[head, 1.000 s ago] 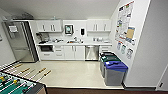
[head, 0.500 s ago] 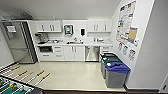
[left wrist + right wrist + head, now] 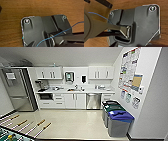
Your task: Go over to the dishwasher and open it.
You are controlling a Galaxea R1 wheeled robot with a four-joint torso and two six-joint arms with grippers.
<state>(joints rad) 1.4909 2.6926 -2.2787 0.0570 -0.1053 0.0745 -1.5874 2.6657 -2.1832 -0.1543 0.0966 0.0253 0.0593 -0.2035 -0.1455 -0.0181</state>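
Note:
The dishwasher [image 3: 93, 101] is built into the white lower cabinets at the far side of the kitchen, right of centre in the head view. Its flat steel front is closed, with a bar handle along the top. It stands several paces ahead across pale floor [image 3: 75, 122]. The wrist views look past the robot's dark plate onto a brown wood-grain surface [image 3: 15, 10] [image 3: 164, 15], and neither makes clear how the grippers stand.
A tall steel refrigerator [image 3: 17, 89] stands at the left and a small dark microwave [image 3: 46, 96] sits in the cabinets beside it. Three bins [image 3: 120, 122] line the right wall. The table-football table's rods [image 3: 30, 127] reach in at the near left.
The whole head view has crept slightly closer to the kitchen counter, so the camera has moved forward. The dishwasher's front stays closed.

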